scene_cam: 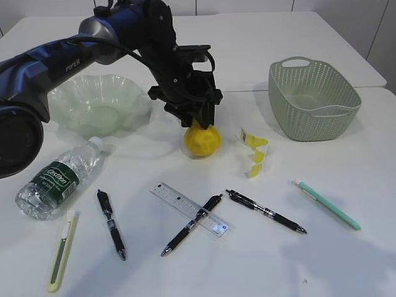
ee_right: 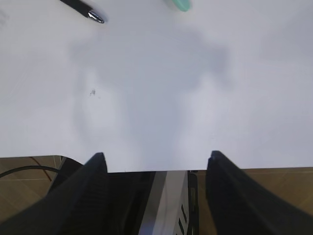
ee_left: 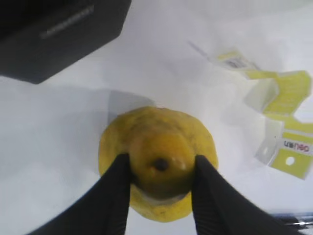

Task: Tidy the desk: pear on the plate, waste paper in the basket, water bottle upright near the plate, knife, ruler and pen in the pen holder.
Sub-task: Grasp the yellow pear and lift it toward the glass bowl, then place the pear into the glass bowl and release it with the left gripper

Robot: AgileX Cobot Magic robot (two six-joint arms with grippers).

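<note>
A yellow pear (scene_cam: 203, 142) stands on the white table, right of the pale green glass plate (scene_cam: 65, 102). My left gripper (scene_cam: 198, 122) has closed on the pear's top and starts to lift it. In the left wrist view its two fingers (ee_left: 161, 169) press both sides of the pear (ee_left: 156, 142). Yellow-and-white waste paper (scene_cam: 255, 148) lies to the pear's right and also shows in the left wrist view (ee_left: 281, 107). The water bottle (scene_cam: 59, 179) lies on its side. A yellow knife (scene_cam: 62, 250), a clear ruler (scene_cam: 189, 209) and several pens (scene_cam: 266, 211) lie in front. My right gripper (ee_right: 155, 164) is open and empty over the table's front edge. The black pen holder shows at the upper left of the left wrist view.
A green plastic basket (scene_cam: 312, 102) stands at the back right. A teal pen (scene_cam: 327, 204) lies at the front right. One black pen (scene_cam: 192, 224) lies across the ruler, another (scene_cam: 111, 223) beside the knife. The right wrist view shows a pen tip (ee_right: 93, 15).
</note>
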